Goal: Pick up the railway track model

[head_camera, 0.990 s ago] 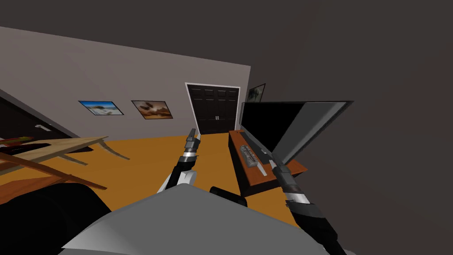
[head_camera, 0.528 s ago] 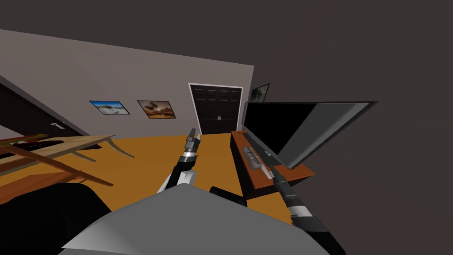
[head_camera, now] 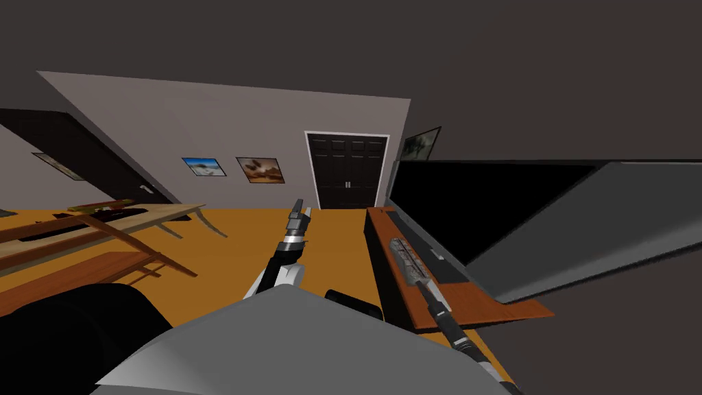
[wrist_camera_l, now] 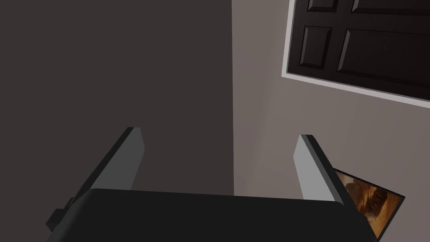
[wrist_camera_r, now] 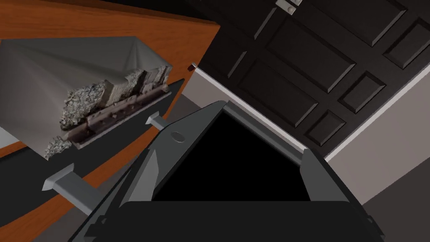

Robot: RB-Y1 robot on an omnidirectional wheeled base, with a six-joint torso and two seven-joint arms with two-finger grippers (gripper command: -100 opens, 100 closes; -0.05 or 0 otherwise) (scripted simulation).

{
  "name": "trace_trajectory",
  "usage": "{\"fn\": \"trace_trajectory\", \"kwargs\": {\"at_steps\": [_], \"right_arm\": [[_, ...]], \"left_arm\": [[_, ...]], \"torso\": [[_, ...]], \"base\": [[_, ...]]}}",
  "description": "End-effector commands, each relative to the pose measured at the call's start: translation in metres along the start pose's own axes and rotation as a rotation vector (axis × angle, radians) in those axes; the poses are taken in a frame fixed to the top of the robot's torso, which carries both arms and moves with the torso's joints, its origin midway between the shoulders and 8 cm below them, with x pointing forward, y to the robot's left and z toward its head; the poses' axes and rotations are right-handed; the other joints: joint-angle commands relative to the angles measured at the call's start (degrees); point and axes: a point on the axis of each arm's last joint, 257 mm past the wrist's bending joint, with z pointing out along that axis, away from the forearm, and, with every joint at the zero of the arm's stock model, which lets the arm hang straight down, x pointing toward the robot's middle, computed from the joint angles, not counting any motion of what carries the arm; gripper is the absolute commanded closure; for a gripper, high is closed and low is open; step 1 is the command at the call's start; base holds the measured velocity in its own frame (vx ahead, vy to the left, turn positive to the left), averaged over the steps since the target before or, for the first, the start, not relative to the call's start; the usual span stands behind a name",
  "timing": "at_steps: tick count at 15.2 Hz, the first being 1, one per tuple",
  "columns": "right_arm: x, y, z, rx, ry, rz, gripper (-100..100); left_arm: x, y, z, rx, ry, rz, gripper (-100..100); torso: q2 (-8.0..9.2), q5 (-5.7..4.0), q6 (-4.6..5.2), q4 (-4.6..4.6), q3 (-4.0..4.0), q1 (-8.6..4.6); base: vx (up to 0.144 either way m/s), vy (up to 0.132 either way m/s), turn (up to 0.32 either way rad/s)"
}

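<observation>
- The right gripper reaches forward and right over the near part of a low orange-brown TV stand. In the right wrist view its fingers stand wide apart with nothing clamped between them.
- The railway track model lies flat on the top of the stand, just beyond the gripper's tip, and runs lengthwise from near to far. Close up it is a grey strip of rails and rubble on a plain grey base.
- The model sits off to one side of the right gripper, outside the gap between the fingers. I cannot tell whether a finger touches it.
- Right of the model, a big black-screened TV stands on the same stand, and its dark base lies alongside the model.
- Left of the stand, the left gripper is held out over the orange floor. Its fingers are also spread apart and hold nothing.
- A wooden table stands on the far left.
- A dark panelled door in a white frame is set in the far wall.
</observation>
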Motion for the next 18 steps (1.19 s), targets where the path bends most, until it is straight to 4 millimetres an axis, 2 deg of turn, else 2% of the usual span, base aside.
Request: {"fn": "trace_trajectory", "kwargs": {"at_steps": [1,2,3,4,5,6,7,9,10,11,12,13,14,15,16,18], "right_arm": [[0.018,-0.033,-0.019,0.085,0.065,-0.037,-100],[0.018,-0.033,-0.019,0.085,0.065,-0.037,-100],[0.032,-0.06,-0.038,0.156,0.12,-0.066,-100],[0.032,-0.06,-0.038,0.156,0.121,-0.067,-100],[0.046,-0.085,-0.059,0.223,0.173,-0.094,-100],[0.046,-0.086,-0.06,0.225,0.177,-0.097,-100],[0.057,-0.108,-0.079,0.284,0.225,-0.124,-100],[0.058,-0.11,-0.084,0.292,0.234,-0.127,-100],[0.067,-0.131,-0.105,0.347,0.287,-0.161,-100],[0.069,-0.133,-0.11,0.356,0.292,-0.157,-100],[0.079,-0.154,-0.137,0.418,0.35,-0.186,-100],[0.079,-0.154,-0.137,0.418,0.35,-0.186,-100],[0.088,-0.173,-0.166,0.476,0.408,-0.214,-100],[0.088,-0.173,-0.166,0.476,0.408,-0.214,-100],[0.095,-0.189,-0.195,0.53,0.466,-0.242,-100],[0.095,-0.189,-0.195,0.53,0.466,-0.242,-100]], "left_arm": [[0.0,0.0,0.0,0.0,0.0,0.0,0],[0.0,0.0,0.0,0.0,0.0,0.0,0],[0.0,0.0,0.0,0.0,0.0,0.0,0],[0.0,0.0,0.0,0.0,0.0,0.0,0],[0.0,0.0,0.0,0.0,0.0,0.0,0],[0.0,0.0,0.0,0.0,0.0,0.0,0],[0.0,0.0,0.0,0.0,0.0,0.0,0],[0.0,0.0,0.0,0.0,0.0,0.0,0],[0.0,0.0,0.0,0.0,0.0,0.0,0],[0.0,0.0,0.0,0.0,0.0,0.0,0],[0.0,0.0,0.0,0.0,0.0,0.0,0],[0.0,0.0,0.0,0.0,0.0,0.0,0],[0.0,0.0,0.0,0.0,0.0,0.0,0],[0.0,0.0,0.0,0.0,0.0,0.0,0],[0.0,0.0,0.0,0.0,0.0,0.0,0],[0.0,0.0,0.0,0.0,0.0,0.0,0]], "torso": [[0.0,0.0,0.0,0.0,0.0,0.0],[0.04,-0.01,-0.01,0.01,0.03,-0.01],[0.06,-0.01,0.0,0.02,0.04,-0.01],[0.01,-0.02,-0.03,0.01,0.02,0.0],[-0.04,-0.01,-0.01,0.0,-0.01,-0.01],[-0.14,-0.02,-0.02,-0.02,-0.06,-0.02],[-0.16,-0.02,-0.01,-0.03,-0.09,-0.05],[-0.22,-0.03,-0.02,-0.04,-0.12,-0.08],[-0.12,-0.03,0.0,-0.02,-0.07,-0.11],[-0.14,-0.01,-0.01,-0.02,-0.07,-0.09],[-0.15,-0.02,-0.01,-0.03,-0.08,-0.07],[-0.17,-0.02,-0.04,-0.03,-0.09,-0.06],[-0.18,-0.02,-0.01,-0.03,-0.1,-0.06],[-0.21,-0.02,-0.01,-0.04,-0.11,-0.08],[-0.24,-0.03,-0.01,-0.04,-0.13,-0.12],[-0.36,-0.04,-0.03,-0.07,-0.2,-0.17]], "base": [[0.103,0.068,0.121],[0.115,0.06,0.14],[0.137,0.067,0.198],[0.151,0.059,0.15],[0.186,0.057,0.175],[0.178,0.044,0.147],[0.187,0.047,0.191],[0.156,0.028,0.091],[0.167,0.036,0.124],[0.171,0.039,0.149],[0.172,0.047,0.2],[0.173,0.039,0.156],[0.191,0.028,0.184],[0.196,0.012,0.133],[0.237,0.007,0.16],[0.176,0.005,0.111]]}}
